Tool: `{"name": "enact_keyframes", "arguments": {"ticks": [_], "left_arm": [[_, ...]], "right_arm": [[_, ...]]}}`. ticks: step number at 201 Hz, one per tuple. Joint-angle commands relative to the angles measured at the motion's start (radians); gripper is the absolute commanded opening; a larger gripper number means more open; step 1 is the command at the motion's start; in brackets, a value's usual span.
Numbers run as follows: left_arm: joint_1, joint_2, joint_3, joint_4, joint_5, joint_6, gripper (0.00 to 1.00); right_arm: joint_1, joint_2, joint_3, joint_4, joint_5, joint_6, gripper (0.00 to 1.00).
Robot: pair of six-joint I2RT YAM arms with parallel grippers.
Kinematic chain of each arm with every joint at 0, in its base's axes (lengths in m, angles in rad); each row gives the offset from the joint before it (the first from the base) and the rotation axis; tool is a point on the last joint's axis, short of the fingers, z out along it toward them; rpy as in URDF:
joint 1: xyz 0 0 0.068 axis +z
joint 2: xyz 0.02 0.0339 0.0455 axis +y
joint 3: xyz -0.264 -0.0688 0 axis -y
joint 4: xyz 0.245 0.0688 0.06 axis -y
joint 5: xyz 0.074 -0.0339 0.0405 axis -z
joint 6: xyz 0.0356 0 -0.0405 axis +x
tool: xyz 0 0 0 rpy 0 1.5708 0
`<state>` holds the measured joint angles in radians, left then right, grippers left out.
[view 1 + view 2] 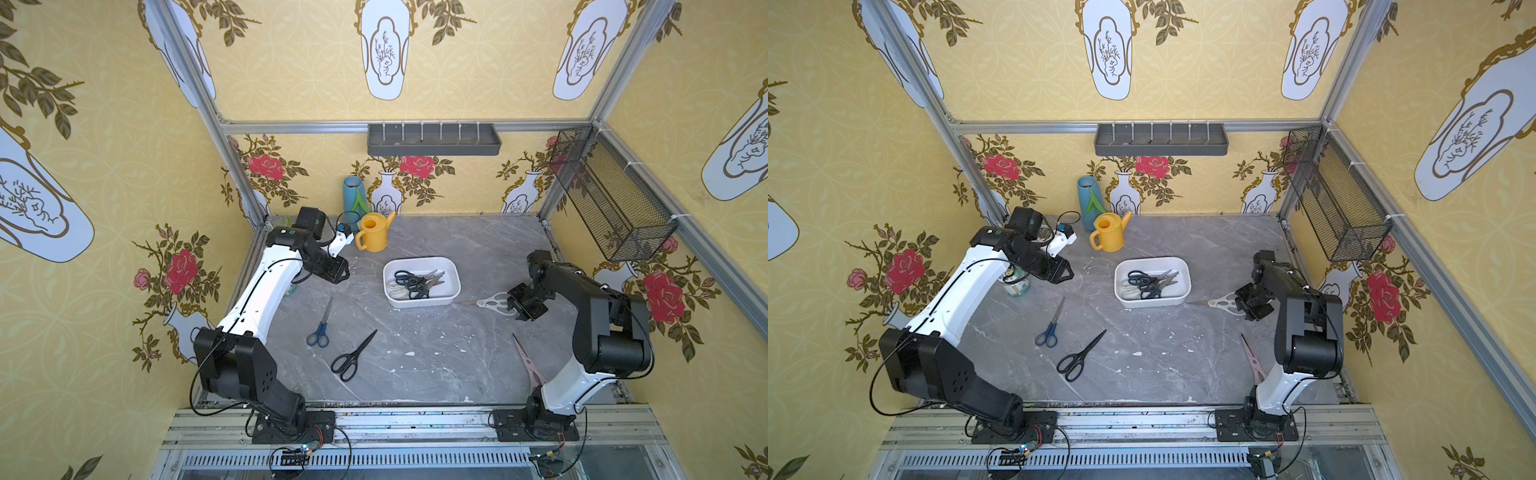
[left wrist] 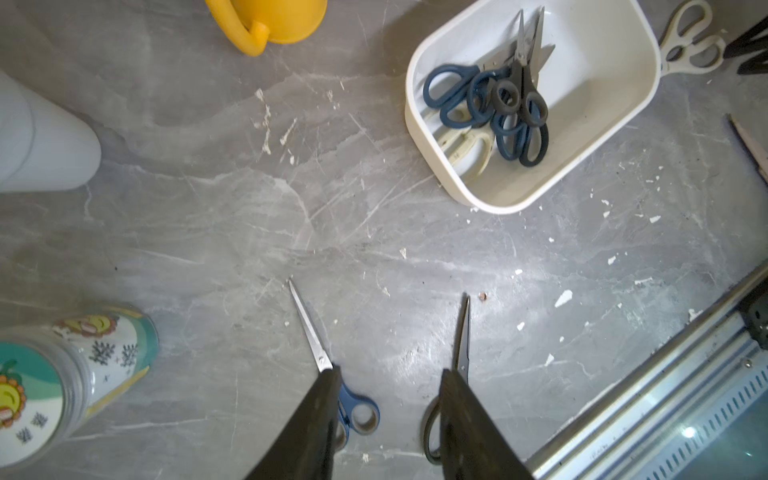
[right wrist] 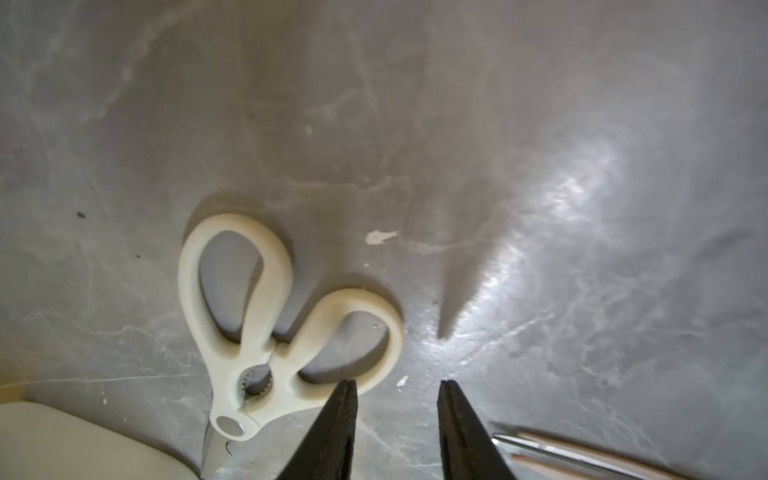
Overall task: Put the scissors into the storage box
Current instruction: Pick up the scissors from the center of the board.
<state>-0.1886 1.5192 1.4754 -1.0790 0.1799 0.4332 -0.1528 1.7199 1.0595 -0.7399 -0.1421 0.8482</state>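
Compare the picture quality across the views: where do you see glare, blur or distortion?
Right wrist view: bright glare on the table, soft focus on the cream shears. Left wrist view: sharper, with glare low on the tabletop and blurred black fingers. Both top views: even light, wide-angle bending of the frame rails.

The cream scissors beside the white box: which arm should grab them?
Right, probably. The right gripper hovers open beside the cream-handled steel scissors; the left gripper is across the table.

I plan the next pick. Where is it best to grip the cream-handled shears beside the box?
Probably grip the cream-handled shears at the narrow neck between finger loops and blades, coming straight down; they lie flat on the table, and the right tool is open nearby.
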Motion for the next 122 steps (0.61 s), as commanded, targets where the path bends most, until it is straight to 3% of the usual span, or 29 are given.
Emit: {"name": "enact_keyframes", "arguments": {"ticks": [1, 84, 122], "left_arm": [[0.015, -0.042, -0.066, 0.034, 0.023, 0.000, 0.44], [0.061, -0.141, -0.213, 0.047, 0.020, 0.001, 0.44], [0.071, -0.176, -0.265, 0.053, 0.006, -0.002, 0.44]], "right_arm": [[0.023, 0.034, 0.019, 0.019, 0.026, 0.007, 0.38], [0.052, 0.118, 0.022, -0.007, 0.124, 0.035, 0.27], [0.068, 0.158, 0.067, -0.036, 0.164, 0.016, 0.05]]}}
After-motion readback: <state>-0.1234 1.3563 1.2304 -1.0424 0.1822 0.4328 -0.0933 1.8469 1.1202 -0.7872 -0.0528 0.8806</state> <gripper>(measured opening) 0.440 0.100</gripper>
